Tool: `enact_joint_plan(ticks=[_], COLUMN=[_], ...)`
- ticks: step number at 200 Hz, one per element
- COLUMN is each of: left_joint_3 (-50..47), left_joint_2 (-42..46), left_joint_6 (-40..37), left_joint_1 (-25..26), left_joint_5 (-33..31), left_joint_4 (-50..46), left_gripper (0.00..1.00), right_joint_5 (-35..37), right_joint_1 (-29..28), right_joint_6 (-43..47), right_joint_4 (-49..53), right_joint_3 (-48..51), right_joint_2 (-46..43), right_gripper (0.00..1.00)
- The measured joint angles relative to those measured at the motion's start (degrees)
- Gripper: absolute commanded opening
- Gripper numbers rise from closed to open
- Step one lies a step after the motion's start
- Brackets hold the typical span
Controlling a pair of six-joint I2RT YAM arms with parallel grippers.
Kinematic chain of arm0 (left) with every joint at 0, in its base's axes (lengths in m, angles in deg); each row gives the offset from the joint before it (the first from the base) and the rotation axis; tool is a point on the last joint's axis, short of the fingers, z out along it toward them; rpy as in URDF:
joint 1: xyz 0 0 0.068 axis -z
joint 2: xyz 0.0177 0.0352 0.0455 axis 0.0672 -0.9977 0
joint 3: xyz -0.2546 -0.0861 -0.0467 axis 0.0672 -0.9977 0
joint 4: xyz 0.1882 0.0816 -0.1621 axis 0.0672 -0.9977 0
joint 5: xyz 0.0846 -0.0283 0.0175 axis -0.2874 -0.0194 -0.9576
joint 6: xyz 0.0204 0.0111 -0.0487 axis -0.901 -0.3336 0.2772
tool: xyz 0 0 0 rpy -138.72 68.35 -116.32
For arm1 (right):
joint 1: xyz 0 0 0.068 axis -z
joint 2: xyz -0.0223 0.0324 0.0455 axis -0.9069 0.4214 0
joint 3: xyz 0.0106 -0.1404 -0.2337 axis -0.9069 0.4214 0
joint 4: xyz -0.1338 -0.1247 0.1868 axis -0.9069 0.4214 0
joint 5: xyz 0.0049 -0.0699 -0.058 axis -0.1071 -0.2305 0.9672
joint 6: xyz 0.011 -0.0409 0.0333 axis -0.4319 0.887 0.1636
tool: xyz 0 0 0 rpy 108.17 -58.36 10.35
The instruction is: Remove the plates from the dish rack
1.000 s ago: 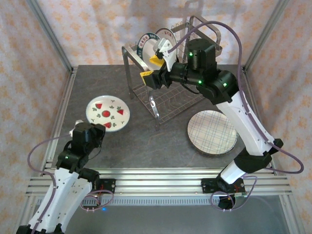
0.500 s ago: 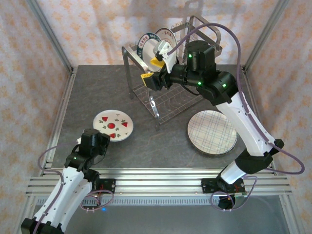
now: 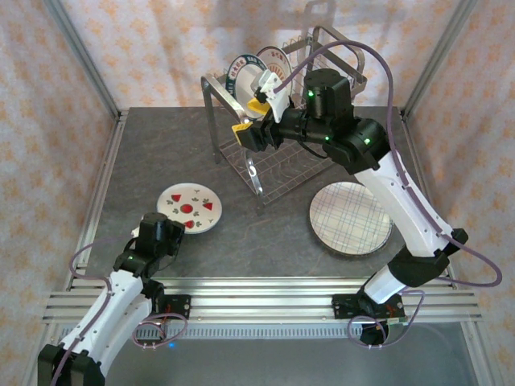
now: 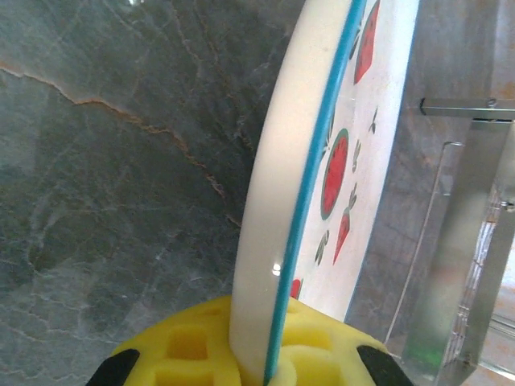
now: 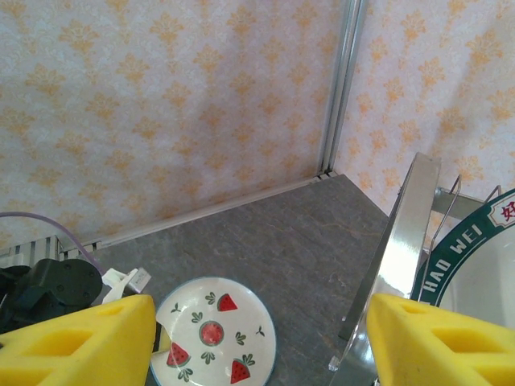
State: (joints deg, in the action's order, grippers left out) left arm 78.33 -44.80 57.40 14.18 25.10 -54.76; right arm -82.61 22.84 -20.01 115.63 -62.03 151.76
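Drawn lower and nearer, the fruit-print plate (image 3: 190, 208) is clenched at its rim by the left gripper (image 3: 171, 229) over the table's (image 3: 265, 241) front left; the right gripper (image 3: 249, 117) is held spread before the dish rack (image 3: 257, 173).

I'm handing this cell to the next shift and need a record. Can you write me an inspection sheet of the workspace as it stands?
Surface: dark stone-look table, no spills seen.
Job's things: dish rack at the back holds upright plates, among them a lettered-rim plate; plaid plate lies flat at right; fruit-print plate at left.
Clutter: nothing seen.
Grippers: left gripper shut on the fruit-print plate's rim; right gripper open, empty, at the rack's front.
Cables: purple cables loop from both arms, one arching over the rack.
Surroundings: floral walls, aluminium frame posts.
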Motion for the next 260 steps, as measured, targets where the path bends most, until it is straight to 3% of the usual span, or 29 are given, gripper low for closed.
enact_joint_plan(ticks=[72,108,128,202,260], left_joint_3=[-0.3,-0.3,-0.3,1.4,8.3], left_joint_2=[-5.3,-6.3,-7.8,-12.2,-12.7], left_joint_6=[1.4,1.9,2.4,2.7,2.4], left_joint_1=[0.0,0.0,0.0,0.0,0.0], left_joint_5=[1.0,1.0,0.9,0.7,-1.3], left_joint_4=[2.9,3.2,3.0,-1.6,-11.0], left_gripper=[0.0,0.24,0.32,0.36,0.72], right_joint_5=[-0.4,-0.4,-0.3,0.7,8.2], right_joint_1=[0.0,0.0,0.0,0.0,-0.1], right_joint_6=[-0.1,-0.2,-0.3,-0.7,-2.3], right_joint_4=[0.0,0.0,0.0,0.0,-2.3], right_joint_3=[0.8,0.8,0.8,1.2,1.9], right_joint_2=[0.0,0.0,0.0,-0.6,-2.5], right_gripper=[0.7,0.7,0.7,0.7,0.71])
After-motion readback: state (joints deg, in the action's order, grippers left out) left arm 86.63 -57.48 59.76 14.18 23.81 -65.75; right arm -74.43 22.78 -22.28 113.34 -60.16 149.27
